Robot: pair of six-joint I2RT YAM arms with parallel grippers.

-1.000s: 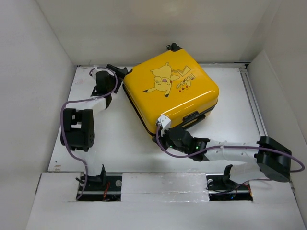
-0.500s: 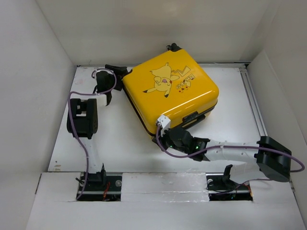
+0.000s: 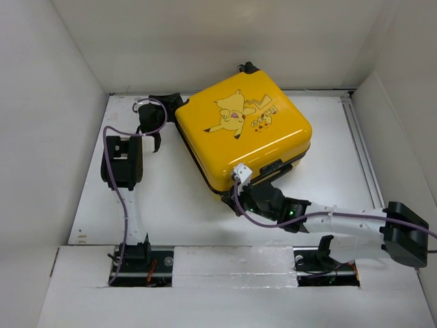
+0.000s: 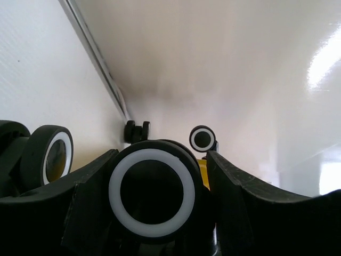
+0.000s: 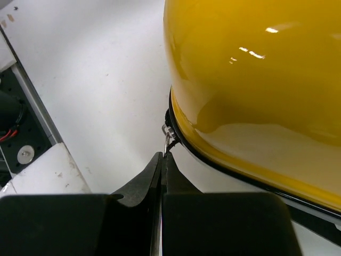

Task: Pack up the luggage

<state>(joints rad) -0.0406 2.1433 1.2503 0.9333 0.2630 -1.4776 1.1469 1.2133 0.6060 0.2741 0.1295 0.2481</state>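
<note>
- The luggage (image 3: 246,130) lay flat and closed on the table (image 3: 171,198), toward the middle of the far edge. It was turned diamond-wise, with 1 corner toward the near edge and 1 toward the far-left corner.
- The right gripper (image 5: 162,160) was at that near corner. Its 2 fingers were clenched together, with the thin metal zip pull (image 5: 167,133) apparently pinched at their tips.
- From those fingers the yellow shell rose just ahead and to the right. The dark seam (image 5: 224,160) ran away from the pull along the shell's lower edge.
- The left gripper (image 3: 166,104) was at the far-left corner, at the wheel end. In its wrist view 1 caster wheel (image 4: 152,192) sat between the 2 fingers (image 4: 90,208), which flanked it closely.
- I could not tell whether those fingers were pressing on the wheel or just beside it.
- Judgement: with the lid down, packing looked near its end, and the zip was the likely step in hand.
- The move would turn on the right arm, the nearer to the pull, drawing it along the seam's line and not away from the shell. The left arm looked placed to steady the opposite end.
- Which way along the seam the pull had to travel, I could not tell.
</note>
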